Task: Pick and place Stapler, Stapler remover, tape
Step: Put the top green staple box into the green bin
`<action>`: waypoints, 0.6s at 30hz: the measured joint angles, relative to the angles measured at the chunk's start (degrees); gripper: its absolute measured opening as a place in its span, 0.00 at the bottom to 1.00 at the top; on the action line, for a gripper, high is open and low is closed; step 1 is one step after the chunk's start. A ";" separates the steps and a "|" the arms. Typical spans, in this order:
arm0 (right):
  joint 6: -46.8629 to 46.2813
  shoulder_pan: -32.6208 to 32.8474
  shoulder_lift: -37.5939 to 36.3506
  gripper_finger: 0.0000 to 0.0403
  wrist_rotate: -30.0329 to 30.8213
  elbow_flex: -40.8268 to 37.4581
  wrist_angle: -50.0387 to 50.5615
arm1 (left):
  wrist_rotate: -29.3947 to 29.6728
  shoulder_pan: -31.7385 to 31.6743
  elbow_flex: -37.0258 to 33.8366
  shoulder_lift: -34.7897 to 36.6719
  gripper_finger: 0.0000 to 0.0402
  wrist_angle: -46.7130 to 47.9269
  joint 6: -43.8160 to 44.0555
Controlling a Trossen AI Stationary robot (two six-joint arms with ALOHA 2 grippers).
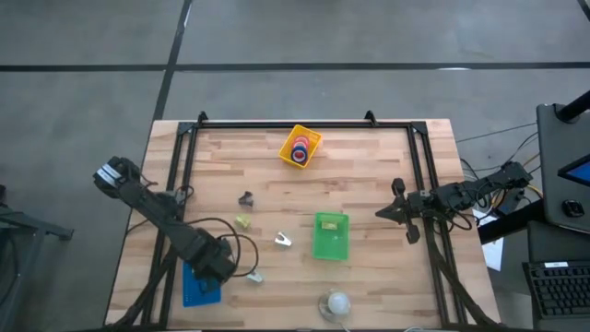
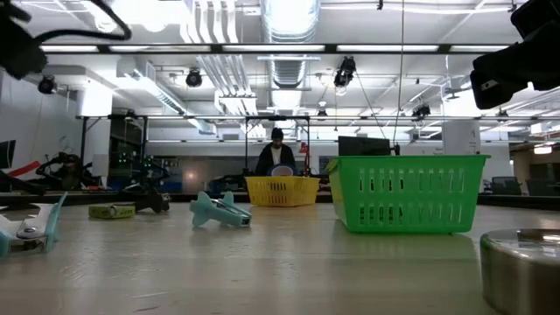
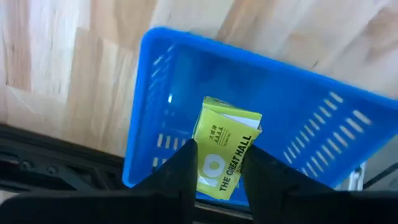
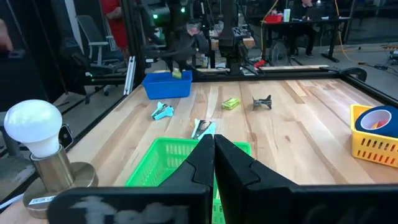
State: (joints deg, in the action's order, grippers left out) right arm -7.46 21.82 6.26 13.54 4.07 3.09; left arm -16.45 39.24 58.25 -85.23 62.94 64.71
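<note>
My left claw [image 3: 217, 163] hangs over the blue bin [image 3: 186, 81] at about seven o'clock on the worktop [image 1: 369, 166], clenched on a small yellow-green box [image 3: 225, 146] that I take for staples. To finish this well I'd keep the box centred above the bin floor, clear of the walls, lower a little, then let go and lift straight up. My right claw [image 4: 214, 152] waits at three o'clock, fingers pressed together on nothing, looking over the green bin [image 1: 331, 236]. The tape rolls [image 1: 300, 148] sit in the yellow bin [image 1: 312, 136] at twelve o'clock. Loose on the wood are a dark staple remover [image 1: 245, 198], a yellow-green box [image 1: 242, 222], a pale remover [image 1: 283, 240] at the centre and a teal one [image 1: 253, 276] just beside the blue bin
</note>
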 joint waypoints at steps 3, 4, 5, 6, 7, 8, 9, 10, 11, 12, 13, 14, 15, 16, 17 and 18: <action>0.00 0.00 0.00 0.02 0.00 -0.02 0.00 | -5.26 -0.04 -1.65 0.00 0.28 -1.65 -1.18; 0.00 0.00 -0.01 0.02 -0.01 -0.01 0.00 | -5.81 -0.01 -1.95 -0.02 0.28 -1.90 -1.82; 0.00 0.00 -0.01 0.02 0.00 -0.01 0.00 | -5.69 -0.01 -2.22 -0.02 0.26 -2.07 -2.16; 0.00 0.00 -0.02 0.02 0.00 -0.02 0.00 | -5.61 -0.04 -2.34 -0.02 0.25 -1.96 -2.40; 0.00 0.00 -0.02 0.02 0.00 -0.01 0.00 | -5.57 -0.06 -2.37 -0.02 0.23 -2.02 -2.81; 0.00 0.00 0.00 0.02 0.00 -0.02 0.00 | -5.50 -0.12 -2.37 -0.02 0.22 -2.20 -3.13; 0.00 0.00 0.00 0.02 0.00 0.00 0.00 | -5.11 -0.14 -2.37 0.00 0.21 -2.32 -3.15; 0.00 0.00 -0.02 0.02 0.00 -0.02 0.00 | -4.85 -0.15 -2.37 0.04 0.19 -2.34 -3.09; 0.00 0.00 -0.02 0.02 0.00 0.00 0.00 | -4.73 -0.15 -2.37 0.04 0.19 -2.38 -3.10; 0.00 0.00 0.00 0.02 0.00 -0.02 0.01 | -4.64 -0.15 -2.26 0.04 0.19 -2.44 -3.11; 0.00 0.00 0.00 0.02 0.00 -0.02 0.00 | -4.65 -0.15 -2.00 0.04 0.19 -2.47 -3.15; 0.00 0.00 0.00 0.02 0.00 -0.02 0.00 | -4.64 -0.15 -1.64 0.05 0.19 -2.48 -3.25; 0.00 0.00 0.00 0.02 0.00 0.00 0.00 | -4.54 -0.15 -1.22 0.09 0.18 -2.50 -3.53; 0.00 0.00 0.00 0.02 0.00 0.00 0.02 | -4.25 -0.15 -0.82 0.17 0.18 -2.52 -3.69; 0.00 0.00 -0.01 0.02 0.00 -0.01 0.02 | -4.15 -0.15 -0.34 0.26 0.17 -2.48 -3.75; 0.00 0.00 -0.01 0.02 0.00 -0.01 0.00 | -4.06 -0.15 0.10 0.44 0.16 -2.57 -3.67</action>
State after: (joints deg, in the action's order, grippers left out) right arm -7.46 21.82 6.25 13.54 4.06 3.09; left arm -20.51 39.09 58.35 -84.79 60.38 61.05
